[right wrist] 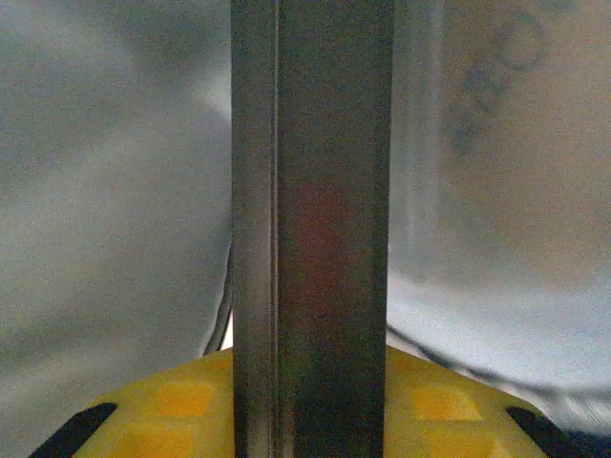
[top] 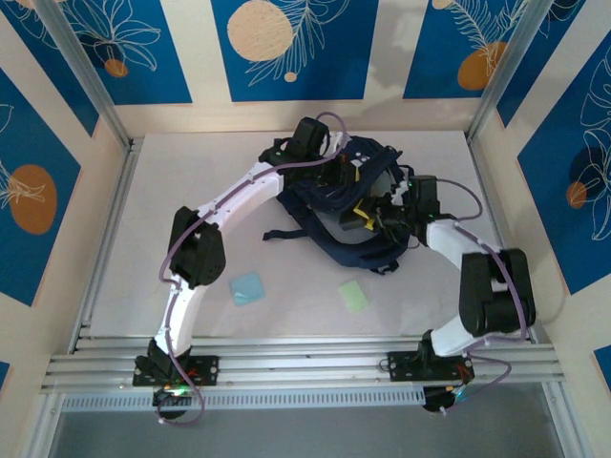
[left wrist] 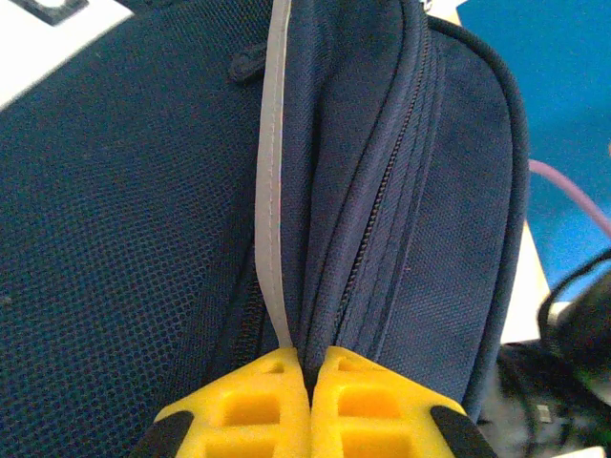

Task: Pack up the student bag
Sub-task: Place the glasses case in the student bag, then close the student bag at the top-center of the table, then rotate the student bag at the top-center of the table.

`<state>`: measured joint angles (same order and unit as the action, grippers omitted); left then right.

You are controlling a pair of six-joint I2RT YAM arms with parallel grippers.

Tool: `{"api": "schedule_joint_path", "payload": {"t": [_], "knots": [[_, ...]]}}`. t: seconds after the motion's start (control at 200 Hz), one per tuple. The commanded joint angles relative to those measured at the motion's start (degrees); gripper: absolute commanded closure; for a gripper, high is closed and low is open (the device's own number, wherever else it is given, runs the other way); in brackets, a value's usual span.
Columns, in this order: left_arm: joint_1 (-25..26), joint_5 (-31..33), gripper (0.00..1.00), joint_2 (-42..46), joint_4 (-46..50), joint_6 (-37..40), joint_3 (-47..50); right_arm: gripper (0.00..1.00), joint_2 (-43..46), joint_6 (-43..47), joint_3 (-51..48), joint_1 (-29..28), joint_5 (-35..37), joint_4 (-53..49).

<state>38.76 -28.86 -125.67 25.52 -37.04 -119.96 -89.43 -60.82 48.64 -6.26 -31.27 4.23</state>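
Observation:
The student bag (top: pixel 336 227), dark navy, lies at the back middle of the table with its mouth gaping. My left gripper (top: pixel 327 168) sits at the bag's far rim. In the left wrist view its yellow fingers (left wrist: pixel 258 401) are shut on a fold of the navy fabric (left wrist: pixel 124 219) beside a light-grey stripe (left wrist: pixel 272 191) and a zip (left wrist: pixel 382 210). My right gripper (top: pixel 374 218) reaches into the bag's mouth from the right. Its fingers (right wrist: pixel 449 405) are shut on a dark flat bar (right wrist: pixel 315 229) that stands upright between them, with pale grey lining (right wrist: pixel 105 219) all around.
A light blue card (top: pixel 248 287) and a pale green card (top: pixel 352 295) lie flat on the white table in front of the bag. Metal rails (top: pixel 305 367) run along the near edge and upright posts stand at the back corners.

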Motion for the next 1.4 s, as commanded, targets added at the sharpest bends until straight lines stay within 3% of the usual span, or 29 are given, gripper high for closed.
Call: {"api": "schedule_joint_path", "payload": {"t": [0.0,0.16,0.3,0.555,0.815,0.92,0.965,1.185,1.395], "knots": [[1.03,-4.68,1.00,6.14,-9.84,-4.14,-0.41,0.81,-4.51,-1.17,6.10,-3.08,-0.32,11.94],[1.21,-4.47,1.00,7.62,-13.75,-6.79,2.93,0.79,-12.95,-3.54,8.98,-4.45,1.09,13.13],[1.31,-3.14,1.00,7.89,-14.05,-6.71,3.84,0.64,-14.08,-4.71,8.14,-3.46,3.32,11.26],[1.30,2.28,1.00,7.04,-12.10,-4.14,5.38,0.32,-1.48,9.73,7.77,-1.45,13.45,-17.99],[1.08,3.54,1.00,6.12,-10.84,-4.18,5.44,0.28,15.67,16.61,1.57,4.59,17.64,-35.87],[-0.08,4.37,0.65,7.54,-8.52,-4.18,6.89,0.26,21.43,17.22,0.67,5.21,19.93,-40.02],[-0.84,4.93,0.56,8.82,-8.13,-4.14,8.89,0.26,23.29,16.91,0.36,4.97,20.61,-40.92],[-6.78,11.93,0.45,17.81,-9.47,-3.69,25.64,0.25,25.87,11.66,-5.00,3.93,22.62,-36.53],[-11.38,17.44,0.42,20.19,-11.38,-6.17,35.32,0.25,24.05,7.78,-6.35,1.94,22.46,-31.58]]}}
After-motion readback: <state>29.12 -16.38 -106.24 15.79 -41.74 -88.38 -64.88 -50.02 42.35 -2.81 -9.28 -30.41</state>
